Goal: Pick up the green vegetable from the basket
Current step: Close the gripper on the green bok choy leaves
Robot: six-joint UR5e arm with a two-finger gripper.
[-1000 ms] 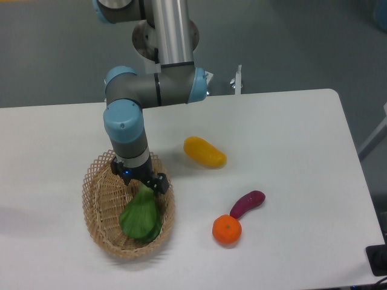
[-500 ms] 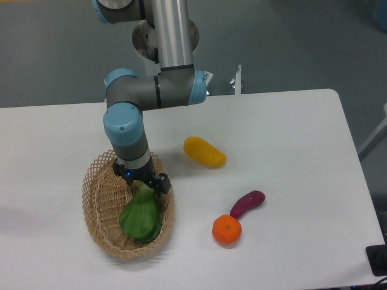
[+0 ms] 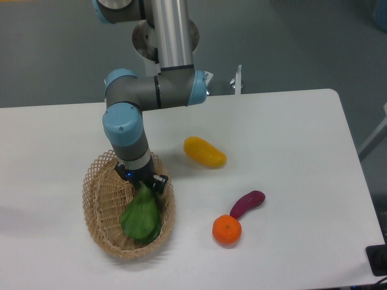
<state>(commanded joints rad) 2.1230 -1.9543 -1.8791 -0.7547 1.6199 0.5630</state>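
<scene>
The green vegetable [image 3: 141,216] lies in the tan wicker basket [image 3: 100,208] at the table's front left, its leaves toward the basket's right side. My gripper [image 3: 146,185] points straight down into the basket. Its fingers are closing around the vegetable's narrow upper end, but are not yet shut on it. The stalk tip is hidden by the fingers. The vegetable's lower leaves still rest on the basket floor.
A yellow mango-like fruit [image 3: 205,151] lies right of the basket. A purple eggplant [image 3: 247,203] and an orange [image 3: 227,230] sit further right near the front. The arm's elbow [image 3: 154,90] hangs above the table's back left.
The gripper's fingers have begun to close around the vegetable's upper end, but are not yet shut on it. The arm has shifted only slightly.
</scene>
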